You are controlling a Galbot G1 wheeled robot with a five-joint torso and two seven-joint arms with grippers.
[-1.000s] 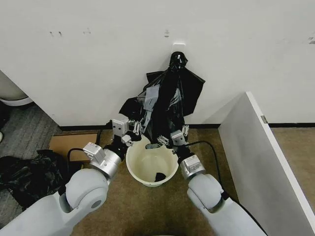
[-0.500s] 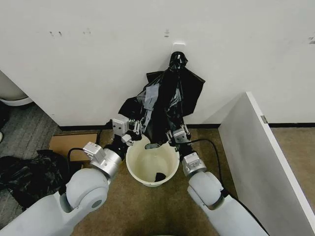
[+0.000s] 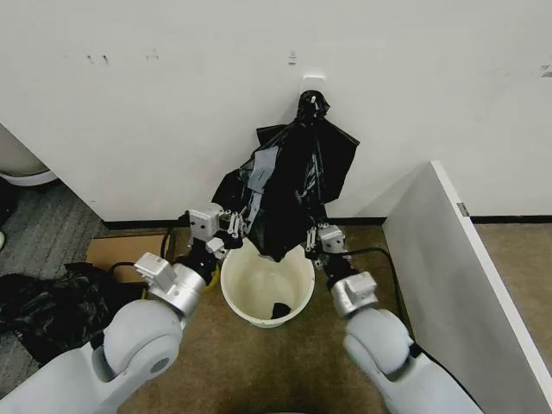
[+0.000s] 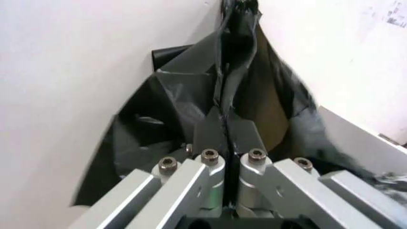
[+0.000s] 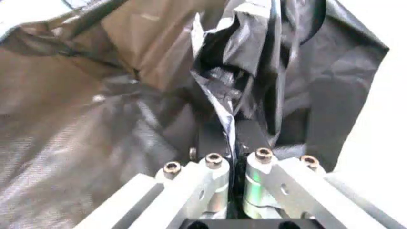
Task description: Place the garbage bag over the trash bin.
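A: Item one, nearest: trash bin (image 3: pixel 267 289). Round, cream-white, upright on the carpet between the two arms, mouth bare. A small dark scrap lies at its bottom; what it is cannot be made out

B: Item two: left pincer (image 3: pixel 231 229). Position just beside the bin's rim on the robot's left. In the left wrist view the jaws are pressed together with a fold of film caught between them

A: Item three: right pincer (image 3: pixel 316 243). Opposite side of the rim. The right wrist view shows the jaws closed on a crumpled ridge of film

B: Item four: garbage bag (image 3: pixel 289 185). Thin glossy black film, stretched between both pincers, above and behind the bin, reaching up to a knot on a wall hook (image 3: pixel 312 84). Judged very light, limp, slippery, likely to tear if dragged over the rim. Best taken at the mouth hem, two opposed points

A: Not determinable: where the mouth hem runs, and how many layers each pincer holds. Several bags appear gathered at the knot; folds hide which is which

B: Far item: white wall (image 3: pixel 172 103), behind everything
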